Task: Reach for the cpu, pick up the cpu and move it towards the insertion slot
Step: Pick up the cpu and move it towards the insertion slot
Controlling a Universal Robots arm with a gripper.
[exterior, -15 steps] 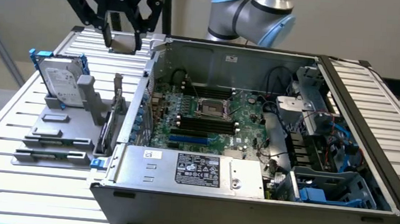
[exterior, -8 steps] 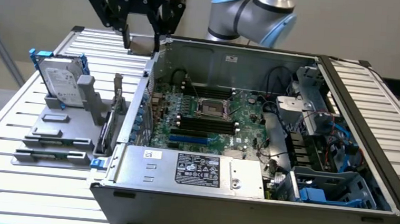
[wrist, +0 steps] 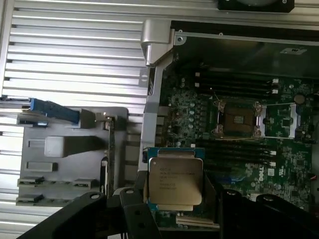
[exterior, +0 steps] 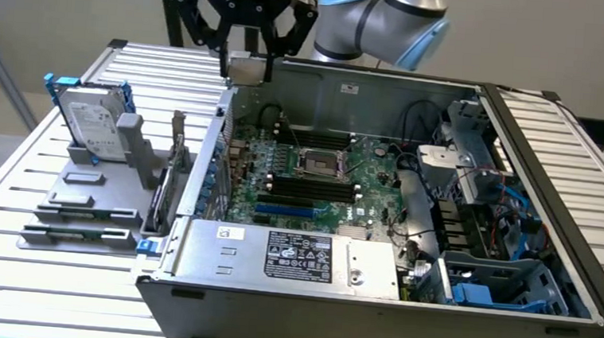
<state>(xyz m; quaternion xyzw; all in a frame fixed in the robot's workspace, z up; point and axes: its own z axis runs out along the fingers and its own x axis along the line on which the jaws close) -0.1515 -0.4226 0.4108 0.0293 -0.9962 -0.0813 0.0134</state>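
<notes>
Jaws clamped on the small flat square chip with a silvery-grey metal lid and green-blue edge, the cpu [wrist: 175, 181], held by its two opposite sides between black fingers [wrist: 135, 206]. Gripper [wrist: 175, 199]: black, multi-link, on a blue-and-silver jointed arm [exterior: 382, 19].

Position of cpu: lifted, upper centre-left of the exterior frame [exterior: 247, 69], above the grey rear wall of the open tower case [exterior: 393, 84] and clear of the green motherboard [exterior: 333, 183]. Orientation: lid facing the wrist camera, printed text readable; square, so no long axis; edges look roughly parallel to the case walls.

Further in: square silver-framed processor socket with dark centre, the insertion slot [exterior: 318, 164], centre of the exterior frame, between rows of long black memory slots [exterior: 312, 190]. Beyond the case, left of the exterior frame: grey fixture tray [exterior: 87, 202] carrying a silver hard drive in a blue frame [exterior: 92, 126].

Step, judged: pick-up done, carry toward the socket in hand. Next move calls for travel inward over the board and squaring chip to socket.
</notes>
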